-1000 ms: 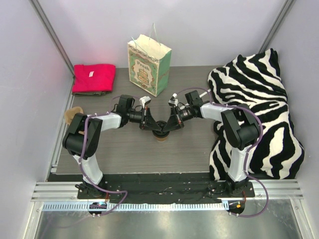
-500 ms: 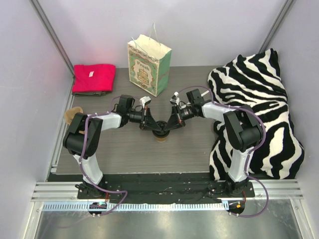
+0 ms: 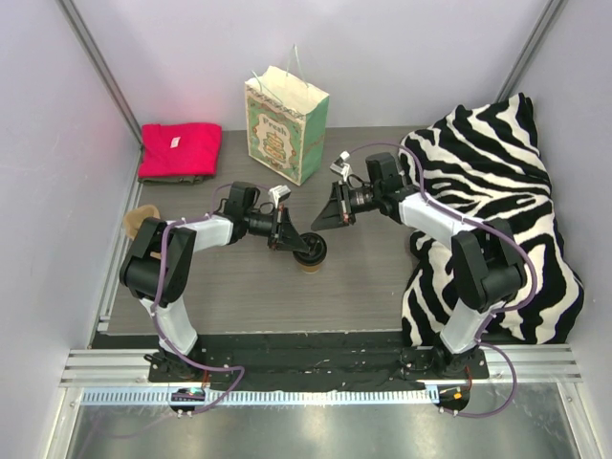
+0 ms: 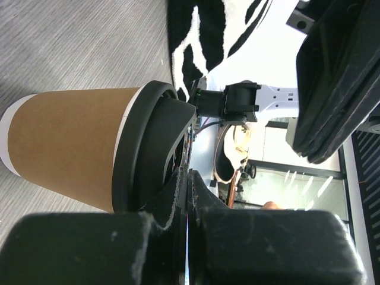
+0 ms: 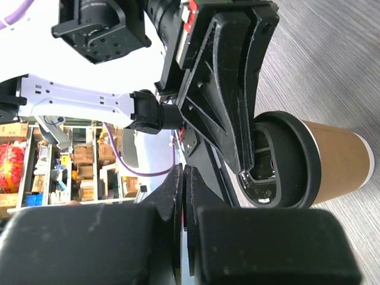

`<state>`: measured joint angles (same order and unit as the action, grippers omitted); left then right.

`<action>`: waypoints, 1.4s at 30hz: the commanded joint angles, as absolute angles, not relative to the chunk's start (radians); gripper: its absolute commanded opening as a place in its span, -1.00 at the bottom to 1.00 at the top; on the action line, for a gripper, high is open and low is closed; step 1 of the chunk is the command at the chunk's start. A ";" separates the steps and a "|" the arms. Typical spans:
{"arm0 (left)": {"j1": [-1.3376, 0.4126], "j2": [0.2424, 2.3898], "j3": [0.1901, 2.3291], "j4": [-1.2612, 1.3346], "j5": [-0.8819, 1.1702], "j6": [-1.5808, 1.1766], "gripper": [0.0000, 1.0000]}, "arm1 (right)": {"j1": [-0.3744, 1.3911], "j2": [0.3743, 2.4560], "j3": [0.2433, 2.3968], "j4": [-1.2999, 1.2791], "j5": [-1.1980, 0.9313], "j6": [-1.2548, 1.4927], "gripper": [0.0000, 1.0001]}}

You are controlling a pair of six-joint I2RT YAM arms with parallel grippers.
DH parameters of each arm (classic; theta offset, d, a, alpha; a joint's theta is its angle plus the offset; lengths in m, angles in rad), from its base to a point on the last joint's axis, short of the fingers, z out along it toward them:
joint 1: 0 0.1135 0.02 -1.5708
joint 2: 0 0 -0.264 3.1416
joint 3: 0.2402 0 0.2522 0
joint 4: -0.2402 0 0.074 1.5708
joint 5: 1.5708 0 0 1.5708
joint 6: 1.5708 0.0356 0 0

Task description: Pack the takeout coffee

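The takeout coffee, a tan kraft cup (image 3: 309, 262) with its black lid (image 3: 312, 249) on, stands upright at the table's middle. The left wrist view shows the cup (image 4: 65, 148) and the lid (image 4: 148, 148) close up. My left gripper (image 3: 297, 245) is shut, its tips resting on the lid's top. My right gripper (image 3: 318, 225) is shut and hangs a little above and behind the cup, apart from it. From the right wrist, the lid (image 5: 279, 160) lies under the left gripper's fingers (image 5: 237, 107), and my right gripper (image 5: 183, 173) holds nothing.
A white-and-green paper bag (image 3: 285, 124) with handles stands open at the back. A folded red cloth (image 3: 179, 150) lies at the back left. Zebra-striped fabric (image 3: 497, 210) covers the right side. A small tan object (image 3: 142, 220) sits at the table's left edge.
My right gripper has lifted off the lid and risen, moving a little towards the back. The left gripper and the cup have stayed put.
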<state>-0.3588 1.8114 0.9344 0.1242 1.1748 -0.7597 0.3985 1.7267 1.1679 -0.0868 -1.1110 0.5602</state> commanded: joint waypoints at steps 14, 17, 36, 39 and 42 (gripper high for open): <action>-0.370 1.894 0.946 -0.132 0.945 -0.568 -1.00 | 0.345 2.016 1.137 -0.221 -0.917 0.400 -0.98; -0.371 1.902 0.945 -0.133 0.943 -0.565 -1.00 | 0.344 2.011 1.134 -0.236 -0.913 0.400 -0.98; -0.402 1.697 0.976 -0.078 1.048 -0.615 -1.00 | 0.434 1.818 1.161 -0.052 -1.014 0.609 -0.94; -0.402 1.678 0.971 -0.075 1.061 -0.629 -1.00 | 0.434 1.825 1.154 -0.005 -1.038 0.653 -0.94; -0.403 1.637 0.960 -0.068 1.074 -0.652 -1.00 | 0.436 1.819 1.146 0.093 -1.066 0.704 -0.94</action>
<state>-0.4019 1.7149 0.9714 -0.0731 1.0657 -0.6430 0.4339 1.8591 1.1538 -0.0681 -1.0309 0.6109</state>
